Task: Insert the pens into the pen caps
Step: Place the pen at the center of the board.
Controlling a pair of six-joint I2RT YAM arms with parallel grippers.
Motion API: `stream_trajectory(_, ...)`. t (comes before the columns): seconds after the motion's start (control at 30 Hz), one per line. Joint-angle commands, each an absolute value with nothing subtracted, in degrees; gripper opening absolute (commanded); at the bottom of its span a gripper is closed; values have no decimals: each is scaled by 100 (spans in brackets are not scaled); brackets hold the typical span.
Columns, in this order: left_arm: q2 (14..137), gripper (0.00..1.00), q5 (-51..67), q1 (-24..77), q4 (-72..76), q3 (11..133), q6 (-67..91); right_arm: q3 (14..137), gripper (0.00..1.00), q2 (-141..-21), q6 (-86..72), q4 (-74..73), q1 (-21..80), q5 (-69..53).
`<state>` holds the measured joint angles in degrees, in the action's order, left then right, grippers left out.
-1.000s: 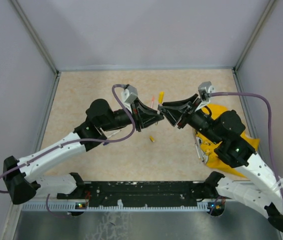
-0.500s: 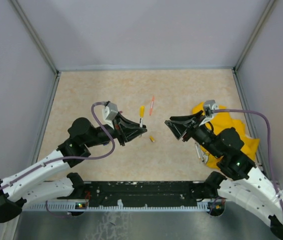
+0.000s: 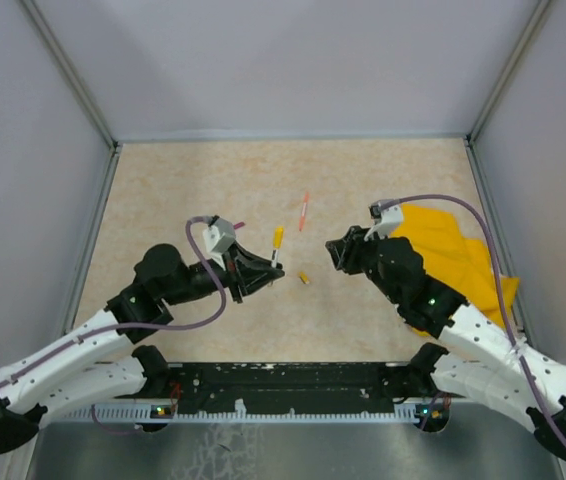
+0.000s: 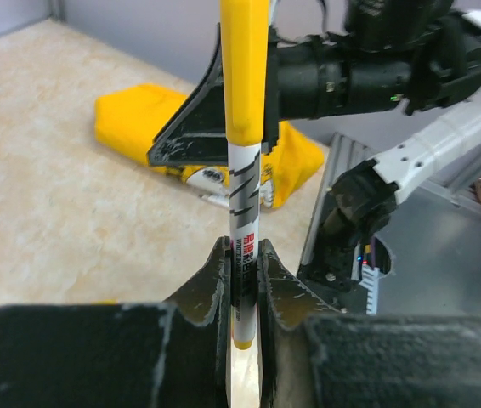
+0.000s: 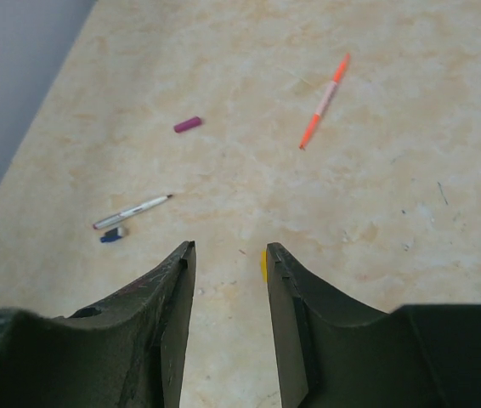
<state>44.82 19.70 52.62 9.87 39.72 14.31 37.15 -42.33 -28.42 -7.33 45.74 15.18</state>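
The worktop [image 3: 183,180] has a matt, mottled finish. The pen [image 4: 246,212] and yellow cap [image 4: 245,68] are smooth, glossy plastic. The fingers [image 5: 300,331] are matt black plastic; the cloth [image 3: 453,245] is soft fabric.

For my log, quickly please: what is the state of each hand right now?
Left hand: closed, holding the yellow-capped pen upright.
Right hand: open, holding nothing.
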Motion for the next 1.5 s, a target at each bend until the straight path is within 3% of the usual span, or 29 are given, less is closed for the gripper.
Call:
stream_trajectory(0.0, 4645, 0, 910, 5261, 46, 4213, 1449, 3956, 39, -4631, -3041, -774, 4625, 2352)
stream_trajectory(0.13, 5153, 0, 57, 5260, -770, 4666, 1502, 3999, 40, -4919, -3258, -915, 4617, 2700)
stream_trajectory(0.5, 7198, 0, -1512, 5219, -1897, 5579, 2509, 3549, 40, -4859, -3437, -335, 4619, 2072)
stream_trajectory(0.8, 8730, 1, -1557, 5087, -2470, 6687, 2731, 2715, 40, -4264, -3682, 189, 4615, 1947)
stream_trajectory(1.47, 10899, 3, -1312, 3678, -2935, 7967, 2141, 3013, 39, -4413, -3246, -259, 4614, 1946)
